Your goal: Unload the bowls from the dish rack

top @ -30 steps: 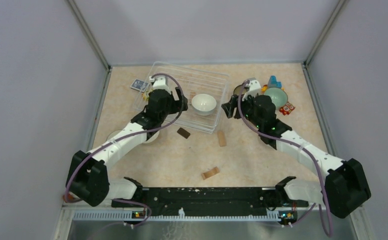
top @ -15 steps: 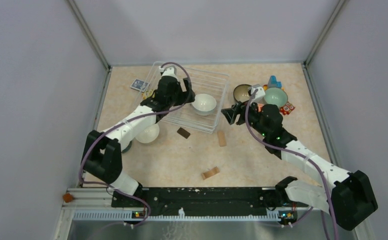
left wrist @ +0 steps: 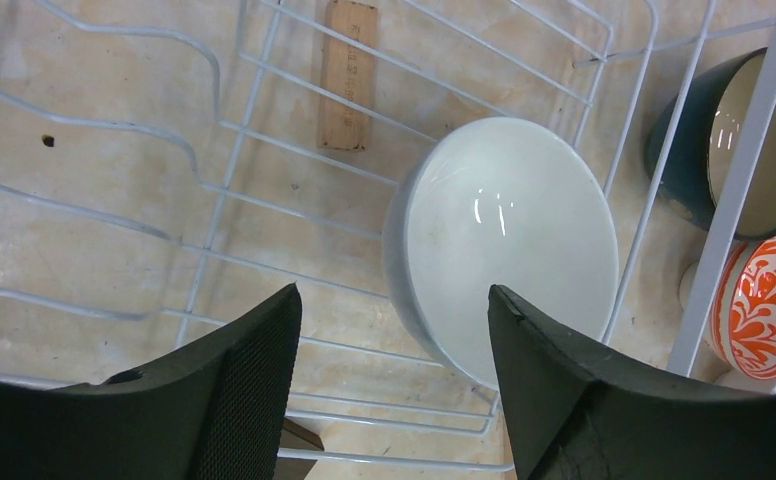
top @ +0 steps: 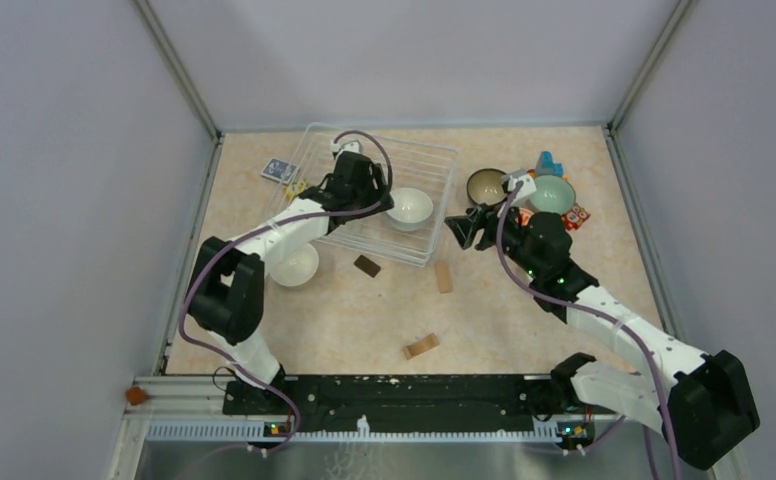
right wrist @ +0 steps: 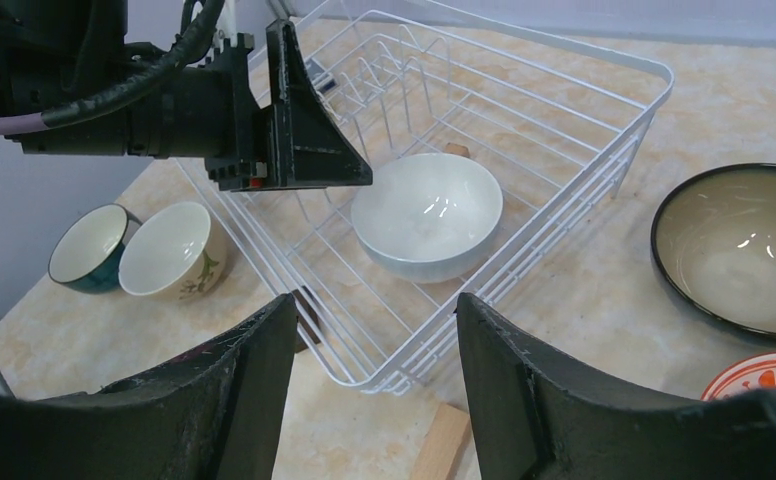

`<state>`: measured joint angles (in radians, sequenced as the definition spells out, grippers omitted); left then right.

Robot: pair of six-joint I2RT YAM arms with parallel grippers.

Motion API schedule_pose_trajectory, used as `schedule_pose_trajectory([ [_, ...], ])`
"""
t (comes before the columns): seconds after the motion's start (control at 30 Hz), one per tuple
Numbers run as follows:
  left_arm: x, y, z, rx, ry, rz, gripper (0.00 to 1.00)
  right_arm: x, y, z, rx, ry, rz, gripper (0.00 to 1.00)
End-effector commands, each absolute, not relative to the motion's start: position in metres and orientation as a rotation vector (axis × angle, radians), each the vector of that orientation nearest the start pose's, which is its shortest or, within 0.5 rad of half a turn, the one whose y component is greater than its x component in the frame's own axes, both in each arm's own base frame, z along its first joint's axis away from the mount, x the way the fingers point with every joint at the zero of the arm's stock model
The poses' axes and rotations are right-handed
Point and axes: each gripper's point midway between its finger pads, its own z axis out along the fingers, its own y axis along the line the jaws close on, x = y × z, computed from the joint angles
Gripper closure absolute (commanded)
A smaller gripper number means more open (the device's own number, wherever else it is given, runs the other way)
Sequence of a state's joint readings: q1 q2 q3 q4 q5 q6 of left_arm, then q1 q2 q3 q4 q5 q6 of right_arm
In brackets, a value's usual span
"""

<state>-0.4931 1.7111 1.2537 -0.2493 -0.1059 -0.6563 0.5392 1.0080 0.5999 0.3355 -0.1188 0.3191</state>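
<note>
The white wire dish rack (top: 419, 170) holds one plain white bowl (top: 408, 207) near its right end. My left gripper (top: 387, 202) is open and empty over the rack, just left of that bowl. In the left wrist view the bowl (left wrist: 509, 240) lies ahead of the open left gripper (left wrist: 394, 300), inside the rack (left wrist: 736, 190). My right gripper (top: 456, 228) is open and empty, off the rack's right side. In the right wrist view it (right wrist: 374, 298) hovers above the rack's near corner (right wrist: 376, 385), facing the white bowl (right wrist: 427, 215).
Right of the rack stand a dark bowl with a beige inside (top: 486, 185), a pale green bowl (top: 552, 193) and an orange-patterned bowl (top: 572, 215). Left of it stand a beige bowl (right wrist: 169, 250) and a teal bowl (right wrist: 92, 245). Wooden blocks (top: 444, 277) lie on the table.
My left arm has moved slightly right and down, closer to the white bowl. My right arm has drawn back a little, uncovering the dark bowl.
</note>
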Motion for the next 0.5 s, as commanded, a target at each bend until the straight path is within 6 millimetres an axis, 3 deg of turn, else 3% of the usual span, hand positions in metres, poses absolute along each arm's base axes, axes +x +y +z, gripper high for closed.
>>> schedule_pose_trajectory([
  [0.0,0.422,-0.237,0.139,-0.281,2.278,-0.506,0.27,0.301,0.216,0.255,-0.259,1.603,0.749,0.40],
  [0.27,0.422,-0.254,0.122,-0.217,2.314,-0.587,0.28,0.302,0.216,0.254,-0.263,1.610,0.745,0.40],
  [0.47,0.421,-0.253,0.108,-0.232,2.341,-0.568,0.33,0.303,0.215,0.253,-0.260,1.612,0.737,0.40],
])
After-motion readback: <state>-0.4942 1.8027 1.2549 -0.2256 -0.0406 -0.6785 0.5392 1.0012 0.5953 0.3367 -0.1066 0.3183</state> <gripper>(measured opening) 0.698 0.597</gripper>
